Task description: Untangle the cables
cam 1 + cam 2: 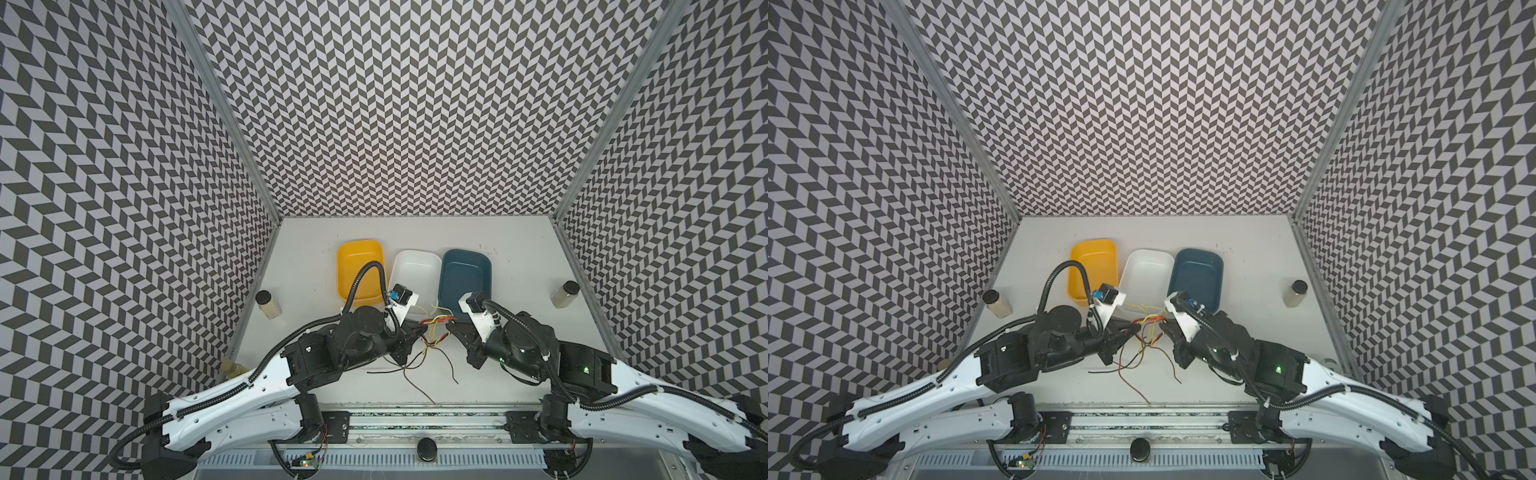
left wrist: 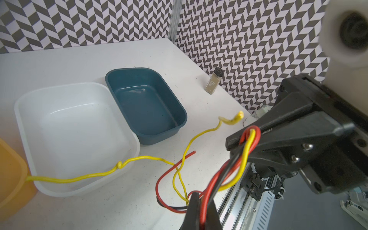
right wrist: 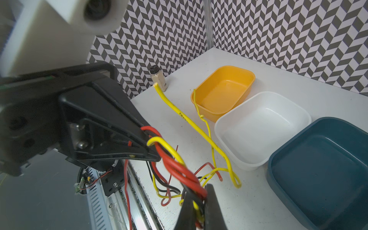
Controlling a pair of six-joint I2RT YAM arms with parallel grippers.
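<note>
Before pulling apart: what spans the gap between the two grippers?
Twisted red, yellow and black cables run from left gripper to right gripper, both shut on them; clearest in the left wrist view.

Tubs [image 1: 417, 252] close behind cables [image 1: 435, 320]

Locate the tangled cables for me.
In a top view the cables stretch mid-table between the left gripper and right gripper, both shut on them, just on the robot's side of the white tub.
</note>
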